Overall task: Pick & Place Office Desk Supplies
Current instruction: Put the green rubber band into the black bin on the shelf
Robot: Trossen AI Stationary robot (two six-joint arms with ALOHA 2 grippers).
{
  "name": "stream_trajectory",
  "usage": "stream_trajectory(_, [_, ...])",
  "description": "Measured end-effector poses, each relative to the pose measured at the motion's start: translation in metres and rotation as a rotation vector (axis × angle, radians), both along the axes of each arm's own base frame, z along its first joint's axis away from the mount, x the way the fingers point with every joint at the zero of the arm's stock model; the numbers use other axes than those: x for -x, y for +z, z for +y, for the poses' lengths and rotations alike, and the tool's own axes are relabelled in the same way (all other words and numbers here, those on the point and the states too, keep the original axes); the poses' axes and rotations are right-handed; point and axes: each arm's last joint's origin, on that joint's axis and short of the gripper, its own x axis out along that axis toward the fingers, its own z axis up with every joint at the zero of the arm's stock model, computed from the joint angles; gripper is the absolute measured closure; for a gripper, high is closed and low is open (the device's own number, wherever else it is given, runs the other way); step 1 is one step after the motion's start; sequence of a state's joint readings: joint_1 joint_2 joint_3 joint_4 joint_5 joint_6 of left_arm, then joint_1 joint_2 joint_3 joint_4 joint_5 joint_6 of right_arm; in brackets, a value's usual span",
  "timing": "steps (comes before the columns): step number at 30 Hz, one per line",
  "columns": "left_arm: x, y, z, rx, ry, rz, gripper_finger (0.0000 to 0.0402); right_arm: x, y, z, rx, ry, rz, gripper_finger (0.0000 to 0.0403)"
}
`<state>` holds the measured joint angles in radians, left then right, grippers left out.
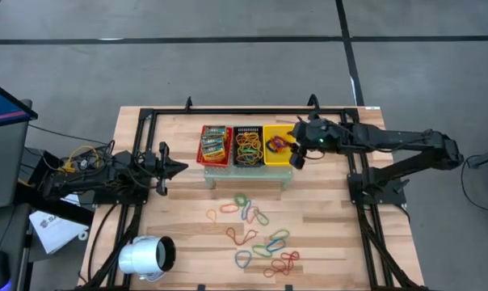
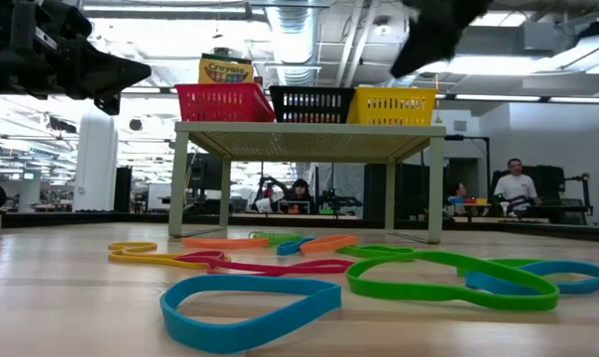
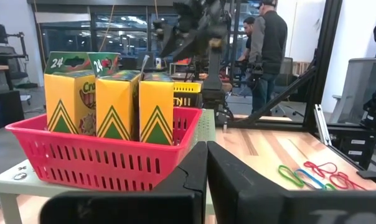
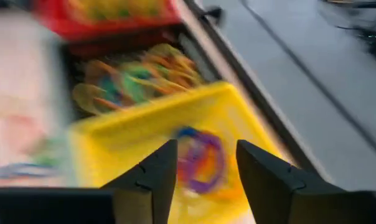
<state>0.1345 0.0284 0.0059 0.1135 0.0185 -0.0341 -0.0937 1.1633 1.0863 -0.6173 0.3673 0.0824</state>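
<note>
Loose rubber bands in several colours lie flat on the wooden table, near its front; the low view shows them close up. More bands fill the black basket, and a purple and blue bunch lies in the yellow basket. Green-yellow crayon packets stand in the red basket. My right gripper hovers open and empty over the yellow basket, at its right end. My left gripper waits shut to the left of the red basket.
The three baskets sit side by side on a small pale stand at the table's far middle. A white cylinder lies at the near left corner. A black frame runs around the table. People are in the room behind.
</note>
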Motion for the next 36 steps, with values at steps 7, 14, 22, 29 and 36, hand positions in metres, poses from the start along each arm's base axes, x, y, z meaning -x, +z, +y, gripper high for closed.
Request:
stream_trajectory(7, [0.000, 0.000, 0.000, 0.000, 0.000, 0.000, 0.0395, -0.001, 0.005, 0.062, -0.239, 0.179, -0.033, 0.0245])
stream_trajectory(14, [0.000, 0.000, 0.000, 0.000, -0.001, 0.000, 0.0392, -0.001, -0.055, 0.147, -0.412, 0.229, 0.189, 0.0260])
stream_trajectory(22, [0.000, 0.000, 0.000, 0.000, -0.001, 0.000, 0.0394, -0.024, -0.131, 0.209, -0.407, 0.223, 0.332, 0.0257])
stream_trajectory(29, [0.000, 0.000, 0.000, 0.000, -0.001, -0.001, 0.0394, -0.067, -0.171, 0.195, -0.328, 0.271, 0.305, 0.0255])
stream_trajectory(36, [0.000, 0.000, 0.000, 0.000, -0.001, 0.000, 0.0394, -0.109, -0.161, 0.139, -0.290, 0.220, 0.179, 0.0256])
